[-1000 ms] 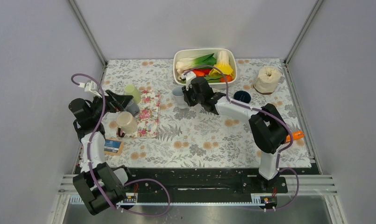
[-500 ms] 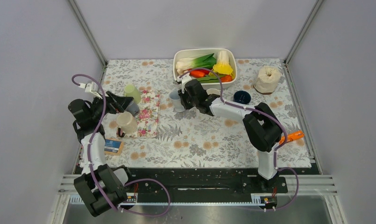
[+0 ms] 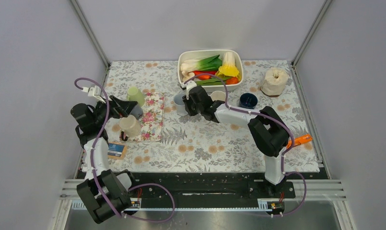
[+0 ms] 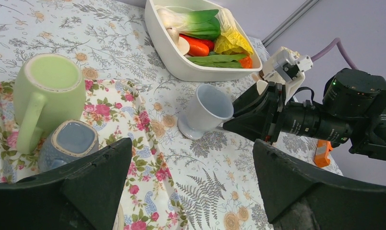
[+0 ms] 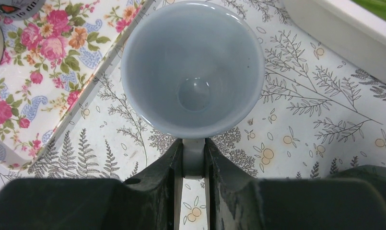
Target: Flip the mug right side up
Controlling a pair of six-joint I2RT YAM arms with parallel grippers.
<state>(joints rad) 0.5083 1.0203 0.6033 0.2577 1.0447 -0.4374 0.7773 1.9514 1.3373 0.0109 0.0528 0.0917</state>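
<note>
One second on, the right pincer [image 5: 193,143], clenched on the pale blue mug [image 5: 193,67] by its handle [image 5: 193,160], has slid toward nine o'clock, mouth tipping upward and nearly righted, while the left pincer [image 4: 191,143] hangs released.

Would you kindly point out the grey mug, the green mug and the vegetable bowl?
grey mug [image 5: 193,93], right wrist view, inner bottom.
green mug [image 4: 68,103], left wrist view, side wall.
vegetable bowl [image 4: 195,73], left wrist view, outer wall.

There are four mugs and two cups: a pale grey mug [image 4: 208,111], a green mug [image 4: 47,93], a blue-grey mug [image 4: 68,143], a beige mug [image 3: 130,126], a dark blue cup [image 3: 248,100] and a cream-white cup. There is one white tub [image 4: 174,60] of vegetables, one floral tray [image 3: 152,120], one cream cloth roll [image 3: 275,81], one orange-handled tool [image 3: 302,140] and one small box [image 3: 116,150].
</note>
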